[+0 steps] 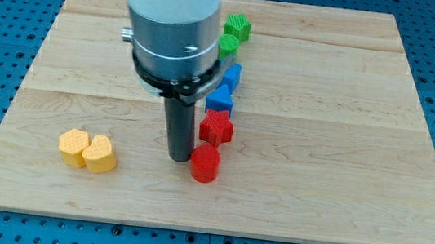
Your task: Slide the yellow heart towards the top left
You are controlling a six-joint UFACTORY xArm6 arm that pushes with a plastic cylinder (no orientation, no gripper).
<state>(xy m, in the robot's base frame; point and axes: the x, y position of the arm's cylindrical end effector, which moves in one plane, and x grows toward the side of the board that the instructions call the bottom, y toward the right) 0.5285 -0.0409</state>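
Note:
The yellow heart point(100, 155) lies near the board's bottom left, touching a yellow-orange hexagon block point(73, 147) on its left side. My tip point(178, 158) rests on the board to the right of the heart, about a hundred pixels away, and just left of a red cylinder point(204, 163). The arm's white and grey body hides the board above the tip.
A column of blocks runs up from the red cylinder: a red star point(216, 128), a blue triangle point(219, 99), a blue block point(232, 77), a green block point(228, 44) partly hidden by the arm, and a green block point(237, 26). The wooden board point(345, 153) sits on a blue pegboard.

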